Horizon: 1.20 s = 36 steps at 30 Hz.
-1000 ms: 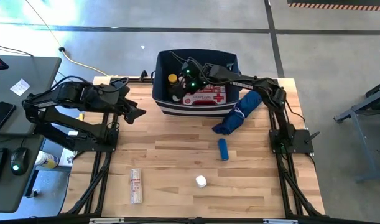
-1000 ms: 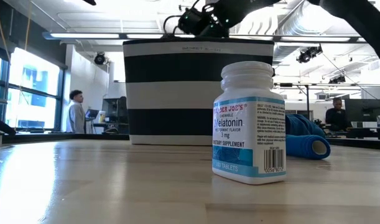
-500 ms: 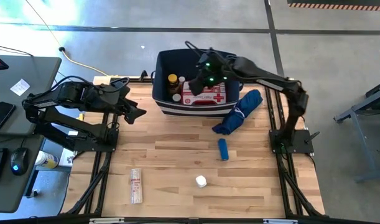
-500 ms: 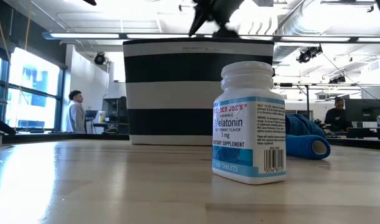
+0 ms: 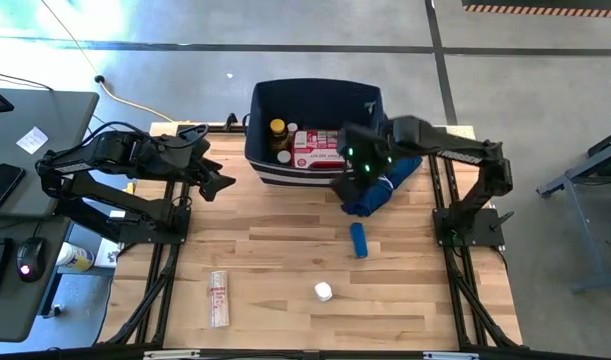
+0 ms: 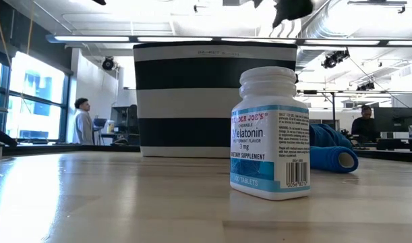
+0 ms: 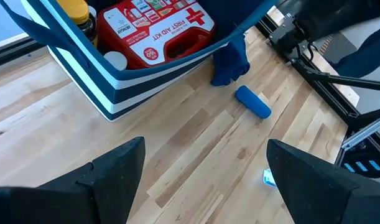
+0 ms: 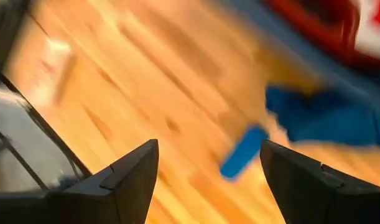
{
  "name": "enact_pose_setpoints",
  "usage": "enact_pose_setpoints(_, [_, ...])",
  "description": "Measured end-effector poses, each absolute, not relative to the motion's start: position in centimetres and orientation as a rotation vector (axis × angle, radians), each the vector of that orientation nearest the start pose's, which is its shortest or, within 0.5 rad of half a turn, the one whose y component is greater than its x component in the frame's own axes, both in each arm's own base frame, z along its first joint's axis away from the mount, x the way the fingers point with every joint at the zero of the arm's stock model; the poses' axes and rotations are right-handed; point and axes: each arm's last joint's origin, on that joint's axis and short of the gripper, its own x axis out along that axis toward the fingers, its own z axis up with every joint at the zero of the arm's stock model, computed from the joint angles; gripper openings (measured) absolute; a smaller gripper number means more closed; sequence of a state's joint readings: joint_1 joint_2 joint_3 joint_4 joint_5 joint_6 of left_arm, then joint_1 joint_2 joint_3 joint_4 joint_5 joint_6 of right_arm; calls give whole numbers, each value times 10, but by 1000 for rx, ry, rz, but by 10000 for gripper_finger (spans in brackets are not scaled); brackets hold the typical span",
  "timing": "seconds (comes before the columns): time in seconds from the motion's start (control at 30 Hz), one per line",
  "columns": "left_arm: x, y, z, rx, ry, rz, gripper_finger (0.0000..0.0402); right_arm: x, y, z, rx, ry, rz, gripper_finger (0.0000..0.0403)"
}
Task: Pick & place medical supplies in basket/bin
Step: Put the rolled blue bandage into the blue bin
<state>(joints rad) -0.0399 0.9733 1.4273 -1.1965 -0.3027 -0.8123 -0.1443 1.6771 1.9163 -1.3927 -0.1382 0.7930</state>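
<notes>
The right hand (image 5: 343, 187), fingers spread and empty, hangs right of centre in the high view, over the blue cloth bundle (image 5: 393, 172) beside the bin (image 5: 315, 92). The first aid kit (image 5: 320, 146) and amber bottle (image 5: 277, 131) lie in the bin. The left hand (image 5: 223, 180), also spread, waits at left above the tabletop (image 5: 275, 250).

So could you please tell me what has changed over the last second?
The right end effector, open and empty, has pulled back out of the bin and now hangs over the blue fabric bundle. The first aid pouch, amber bottle and left end effector stayed put.
</notes>
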Motion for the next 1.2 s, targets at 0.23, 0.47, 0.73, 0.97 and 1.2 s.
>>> enact_pose_setpoints(0.23, [136,3,419,-617,597,510,369,306,5,390,876,1169,-537,271])
enact_pose_setpoints(0.47, [136,2,419,-598,603,485,369,308,25,376,831,1226,-676,271])
enact_pose_setpoints(0.73, [139,1,422,-581,592,410,369,312,41,306,900,1304,-652,256])
enact_pose_setpoints(0.97, [139,0,422,-597,602,393,369,283,42,241,1075,1247,-718,250])
enact_pose_setpoints(1.2, [144,0,420,-593,615,397,369,268,37,198,1202,1149,-744,256])
